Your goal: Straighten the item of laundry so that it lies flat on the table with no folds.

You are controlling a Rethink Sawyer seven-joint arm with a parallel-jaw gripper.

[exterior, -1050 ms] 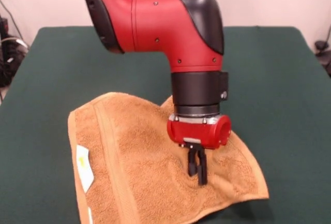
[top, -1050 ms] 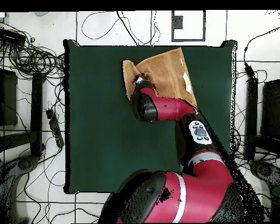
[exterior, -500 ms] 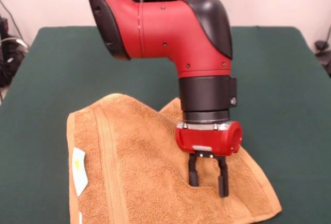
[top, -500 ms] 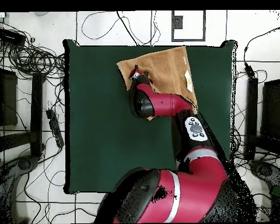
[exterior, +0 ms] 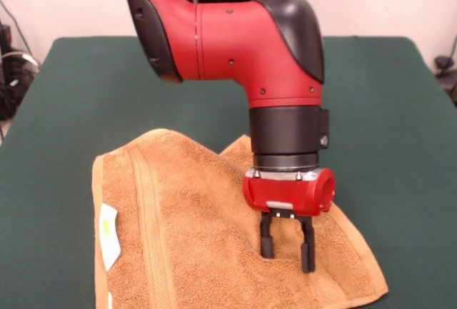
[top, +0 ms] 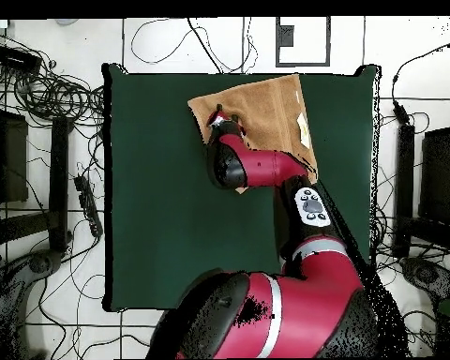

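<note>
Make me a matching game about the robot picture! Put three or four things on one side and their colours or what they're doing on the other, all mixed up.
Things:
1. towel
2. table
3. gripper
4. label

Descriptions:
A. dark green
B. white with yellow print, at the towel's edge
C. orange-tan, spread on the table
D. open, black fingers pointing down over the towel

Pairs: 1-C, 2-A, 3-D, 4-B
</note>
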